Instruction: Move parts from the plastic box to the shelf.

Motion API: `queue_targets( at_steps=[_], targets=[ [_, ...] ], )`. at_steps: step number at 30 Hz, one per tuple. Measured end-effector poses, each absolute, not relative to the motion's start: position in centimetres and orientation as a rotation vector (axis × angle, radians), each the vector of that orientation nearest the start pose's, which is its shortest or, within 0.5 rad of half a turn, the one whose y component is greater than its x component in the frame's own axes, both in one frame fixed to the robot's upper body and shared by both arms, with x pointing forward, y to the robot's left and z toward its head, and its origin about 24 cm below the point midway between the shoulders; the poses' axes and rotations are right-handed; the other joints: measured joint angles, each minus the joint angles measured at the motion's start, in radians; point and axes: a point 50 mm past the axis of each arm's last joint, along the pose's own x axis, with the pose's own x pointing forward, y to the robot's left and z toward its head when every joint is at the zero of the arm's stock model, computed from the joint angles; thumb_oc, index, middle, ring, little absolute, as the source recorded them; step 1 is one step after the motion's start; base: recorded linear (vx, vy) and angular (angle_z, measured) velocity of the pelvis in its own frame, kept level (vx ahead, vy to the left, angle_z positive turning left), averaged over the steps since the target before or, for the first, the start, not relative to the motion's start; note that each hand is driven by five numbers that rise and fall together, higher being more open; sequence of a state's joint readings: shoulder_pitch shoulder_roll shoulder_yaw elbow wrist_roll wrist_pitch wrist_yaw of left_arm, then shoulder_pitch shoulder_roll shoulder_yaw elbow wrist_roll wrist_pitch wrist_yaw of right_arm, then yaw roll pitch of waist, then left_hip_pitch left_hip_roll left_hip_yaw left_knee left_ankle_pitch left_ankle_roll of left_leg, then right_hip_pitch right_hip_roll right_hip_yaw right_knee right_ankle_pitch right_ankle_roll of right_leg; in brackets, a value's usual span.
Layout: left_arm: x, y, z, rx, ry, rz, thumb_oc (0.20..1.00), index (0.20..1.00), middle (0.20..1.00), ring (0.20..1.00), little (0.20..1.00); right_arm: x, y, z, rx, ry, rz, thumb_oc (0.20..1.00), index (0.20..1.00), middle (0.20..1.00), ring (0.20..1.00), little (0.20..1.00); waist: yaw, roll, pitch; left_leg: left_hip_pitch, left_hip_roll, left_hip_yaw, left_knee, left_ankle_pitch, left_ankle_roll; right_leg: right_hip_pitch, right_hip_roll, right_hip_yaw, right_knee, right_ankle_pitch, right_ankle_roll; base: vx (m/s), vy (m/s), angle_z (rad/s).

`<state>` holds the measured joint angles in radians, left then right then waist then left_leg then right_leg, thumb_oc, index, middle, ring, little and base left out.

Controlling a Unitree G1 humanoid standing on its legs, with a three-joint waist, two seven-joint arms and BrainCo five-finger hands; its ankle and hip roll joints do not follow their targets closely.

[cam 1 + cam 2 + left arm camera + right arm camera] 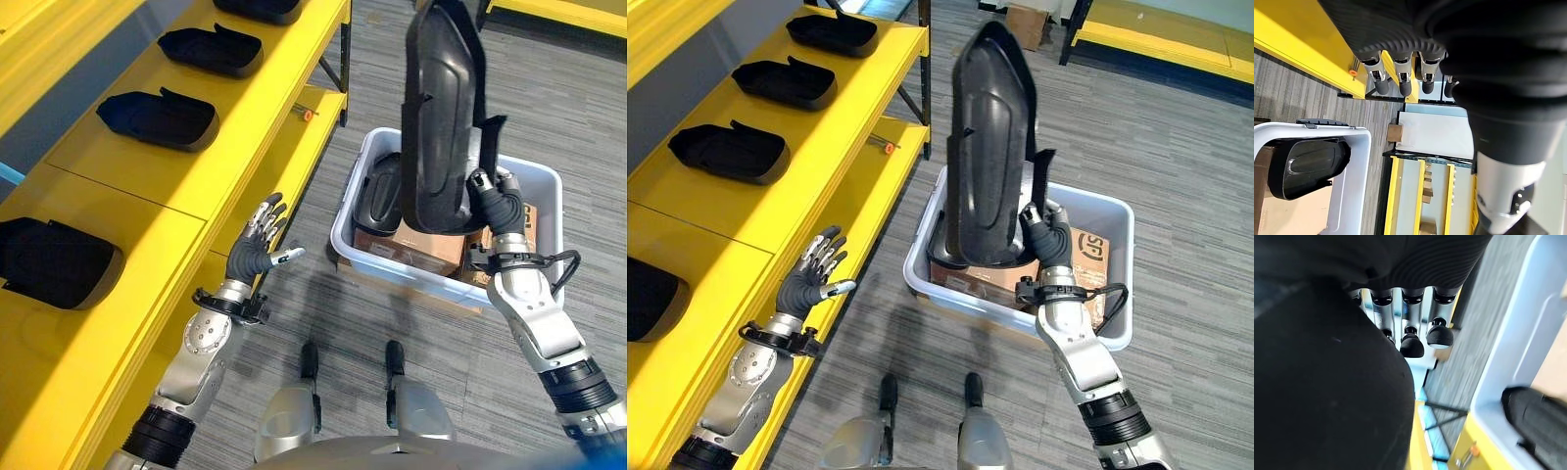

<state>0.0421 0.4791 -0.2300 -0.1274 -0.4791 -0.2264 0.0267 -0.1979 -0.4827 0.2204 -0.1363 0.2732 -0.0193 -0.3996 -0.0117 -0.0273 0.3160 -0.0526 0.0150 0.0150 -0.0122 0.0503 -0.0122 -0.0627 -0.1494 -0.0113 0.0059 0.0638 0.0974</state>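
My right hand (498,204) is shut on the lower edge of a long black moulded part (441,108), held upright above the white plastic box (544,183); the same part (988,147) rises from the hand (1048,235). In the right wrist view the fingers (1420,340) curl against the part (1322,396). Another black part (377,191) lies in the box on brown cartons (416,250). My left hand (257,245) is open in the air beside the yellow shelf (211,147), fingers straight and holding nothing.
Several black parts (162,117) (211,49) (54,259) lie in a row on the shelf's middle level. A lower shelf level (289,147) carries a small orange item (307,115). Grey carpet floor lies between shelf and box. More yellow racking (1161,39) stands at the far right.
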Motion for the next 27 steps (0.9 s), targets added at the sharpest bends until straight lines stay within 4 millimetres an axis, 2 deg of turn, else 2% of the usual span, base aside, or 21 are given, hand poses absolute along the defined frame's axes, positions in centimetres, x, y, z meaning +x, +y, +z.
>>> queue_targets(
  at_steps=[7, 9, 10, 11, 12, 13, 14, 15, 16, 17, 19, 22, 25, 27],
  targets=[
    [23.2, 18.0, 7.2, -0.037, -0.162, -0.200, 1.000, 1.000, 1.000, 1.000, 1.000, 27.7, -15.9, 11.6, -0.150, -0.266, 0.008, 0.200, 0.200, 0.200, 0.200, 0.200, 0.023, -0.011, -0.010, 0.020, -0.033, 0.037, 0.020, -0.021, 0.031, 0.000, -0.025, 0.010, 0.013, 0.016, 0.021, 0.04, 0.128, -0.12],
    [23.1, 18.0, 6.6, -0.017, -0.140, -0.196, 1.000, 1.000, 1.000, 1.000, 1.000, 27.7, -16.0, 11.5, -0.135, -0.258, 0.001, 0.200, 0.200, 0.200, 0.200, 0.200, 0.016, -0.008, -0.012, 0.017, -0.029, 0.019, 0.047, -0.047, 0.042, 0.000, -0.020, 0.029, 0.070, 0.007, 0.025, -0.01, 0.081, 0.22],
    [23.1, 18.0, 6.5, -0.015, -0.136, -0.197, 1.000, 1.000, 1.000, 1.000, 1.000, 27.6, -16.1, 11.5, -0.132, -0.258, -0.011, 0.200, 0.200, 0.200, 0.200, 0.200, -0.001, -0.006, -0.012, 0.016, -0.031, -0.021, 0.063, -0.050, 0.046, -0.005, -0.008, 0.049, 0.128, -0.012, 0.032, -0.05, 0.085, 0.69],
    [23.1, 18.1, 6.5, -0.011, -0.133, -0.198, 1.000, 1.000, 1.000, 1.000, 1.000, 27.5, -16.2, 11.3, -0.127, -0.254, -0.023, 0.200, 0.200, 0.200, 0.200, 0.200, -0.014, -0.001, -0.014, 0.019, -0.019, -0.052, 0.071, -0.046, 0.055, -0.028, 0.009, 0.085, 0.205, -0.043, 0.035, -0.05, 0.062, 0.80],
    [23.1, 18.3, 6.5, -0.002, -0.130, -0.198, 1.000, 1.000, 1.000, 1.000, 1.000, 27.3, -16.2, 11.1, -0.124, -0.246, -0.028, 0.200, 0.200, 0.200, 0.200, 0.200, -0.016, 0.004, -0.021, 0.014, -0.009, -0.064, 0.070, -0.041, 0.060, -0.061, 0.050, 0.128, 0.286, -0.084, 0.036, -0.05, 0.042, 0.74],
    [23.1, 18.6, 6.5, 0.009, -0.127, -0.193, 1.000, 1.000, 1.000, 1.000, 1.000, 27.1, -16.2, 10.8, -0.118, -0.239, -0.027, 0.200, 0.200, 0.200, 0.200, 0.200, -0.009, -0.004, -0.034, 0.012, -0.003, -0.081, 0.064, -0.030, 0.057, -0.091, 0.105, 0.148, 0.360, -0.130, 0.024, -0.06, 0.045, 0.51],
    [23.0, 18.9, 6.4, 0.012, -0.120, -0.182, 1.000, 1.000, 1.000, 1.000, 1.000, 26.9, -16.0, 10.8, -0.117, -0.241, -0.017, 0.200, 0.200, 0.200, 0.200, 0.200, 0.006, -0.013, -0.045, 0.006, -0.008, -0.086, 0.064, -0.025, 0.051, -0.099, 0.147, 0.158, 0.375, -0.159, -0.003, -0.11, 0.039, 0.34],
    [22.9, 18.9, 6.2, 0.006, -0.108, -0.178, 1.000, 1.000, 1.000, 1.000, 1.000, 26.8, -15.9, 11.1, -0.120, -0.256, -0.009, 0.200, 0.200, 0.200, 0.200, 0.200, 0.012, -0.019, -0.054, -0.004, -0.020, -0.094, 0.066, -0.023, 0.047, -0.096, 0.153, 0.157, 0.365, -0.179, -0.023, -0.20, -0.028, 0.75],
    [23.1, 18.2, 6.1, -0.018, -0.096, -0.217, 1.000, 1.000, 1.000, 1.000, 1.000, 26.7, -15.8, 11.6, -0.127, -0.278, -0.011, 0.200, 0.200, 0.200, 0.200, 0.200, -0.021, 0.018, -0.056, -0.046, -0.036, -0.152, 0.080, 0.001, 0.025, -0.096, 0.167, 0.217, 0.371, -0.238, -0.010, -0.29, -0.090, 0.81],
    [23.3, 17.8, 6.1, -0.038, -0.089, -0.238, 1.000, 1.000, 1.000, 1.000, 1.000, 27.0, -15.8, 11.1, -0.142, -0.258, -0.011, 0.200, 0.200, 0.200, 0.200, 0.200, -0.004, 0.040, -0.057, -0.072, -0.039, -0.173, 0.084, 0.014, 0.008, -0.100, 0.179, 0.217, 0.338, -0.247, -0.053, -0.26, -0.106, 0.84],
    [23.1, 17.2, 5.7, -0.067, -0.074, -0.265, 1.000, 1.000, 1.000, 1.000, 1.000, 27.1, -16.1, 10.1, -0.163, -0.216, -0.012, 0.200, 0.200, 0.200, 0.200, 0.200, 0.006, 0.057, -0.056, -0.071, -0.007, -0.198, 0.064, 0.027, -0.004, -0.090, 0.206, 0.190, 0.304, -0.217, -0.079, -0.18, -0.064, 0.23],
    [23.1, 16.9, 5.5, -0.067, -0.057, -0.278, 1.000, 1.000, 1.000, 1.000, 1.000, 27.0, -16.3, 10.2, -0.185, -0.218, -0.007, 0.200, 0.200, 0.200, 0.200, 0.200, 0.021, 0.058, -0.054, -0.079, 0.032, -0.217, 0.039, 0.027, -0.007, -0.100, 0.244, 0.177, 0.274, -0.187, -0.104, -0.21, -0.067, -0.03],
    [23.2, 16.4, 5.5, -0.081, -0.058, -0.288, 1.000, 1.000, 1.000, 1.000, 1.000, 27.2, -16.5, 9.8, -0.184, -0.204, -0.024, 0.200, 0.200, 0.200, 0.200, 0.200, 0.021, 0.067, -0.047, -0.098, 0.040, -0.264, 0.032, 0.032, -0.008, -0.110, 0.261, 0.158, 0.265, -0.167, -0.116, -0.16, -0.027, 0.12],
    [23.1, 16.2, 5.4, -0.090, -0.055, -0.282, 1.000, 1.000, 1.000, 1.000, 1.000, 27.3, -16.7, 9.7, -0.178, -0.194, -0.035, 0.200, 0.200, 0.200, 0.200, 0.200, 0.032, 0.082, -0.026, -0.113, 0.040, -0.272, 0.045, 0.031, -0.008, -0.114, 0.260, 0.144, 0.264, -0.164, -0.119, -0.25, 0.002, 0.37]
  ],
)
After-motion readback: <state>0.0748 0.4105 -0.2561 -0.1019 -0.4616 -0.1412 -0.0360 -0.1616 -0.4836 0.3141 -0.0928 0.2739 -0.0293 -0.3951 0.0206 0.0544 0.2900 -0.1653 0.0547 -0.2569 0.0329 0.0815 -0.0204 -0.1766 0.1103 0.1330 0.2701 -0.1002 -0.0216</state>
